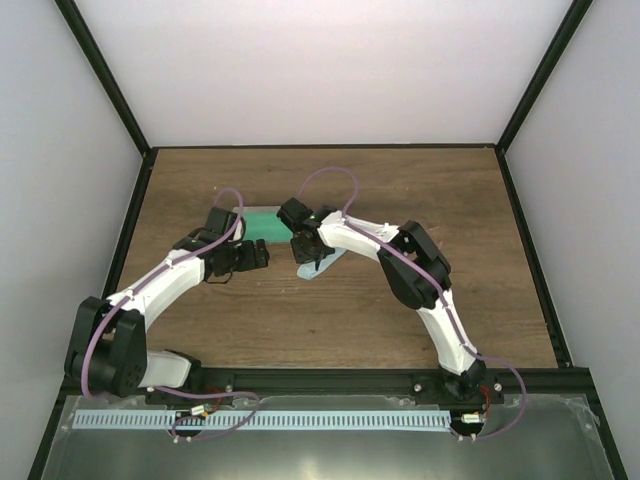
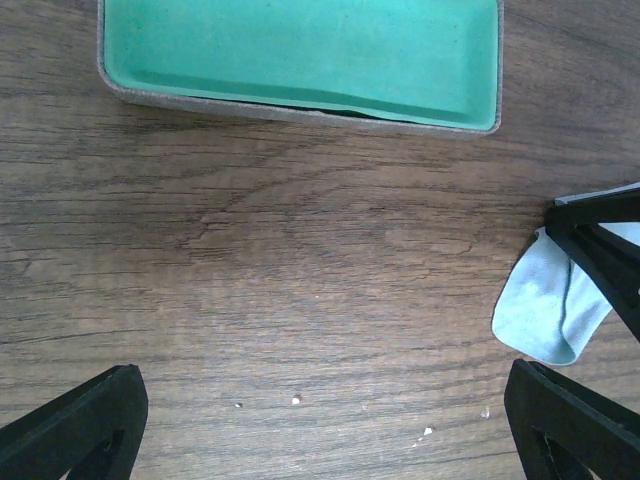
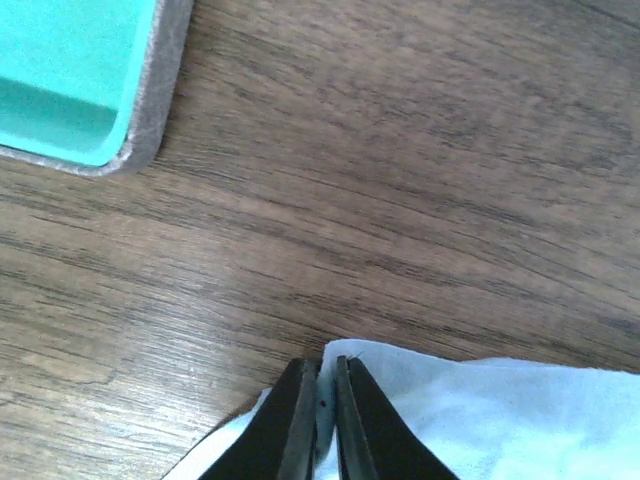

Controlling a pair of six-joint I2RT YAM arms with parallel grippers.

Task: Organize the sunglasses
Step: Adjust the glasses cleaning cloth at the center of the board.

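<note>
Top cam only: both arms angled inward, claws near each other over desk [image 1: 400, 190]. Left wrist cam: left claw [image 2: 322, 400] spread wide above wood, near open case [image 2: 300, 45]. Right wrist cam: right claw [image 3: 327, 365] nearly closed, pinching cloth [image 3: 520, 420] edge. Sunglasses: can't locate in any view.

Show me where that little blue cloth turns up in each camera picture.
Top external: the light blue cloth lies near the picture's centre.
Left wrist: at the right edge.
Right wrist: along the bottom, towards the right.
Shared landmark: the green-lined case, in all three views.
</note>
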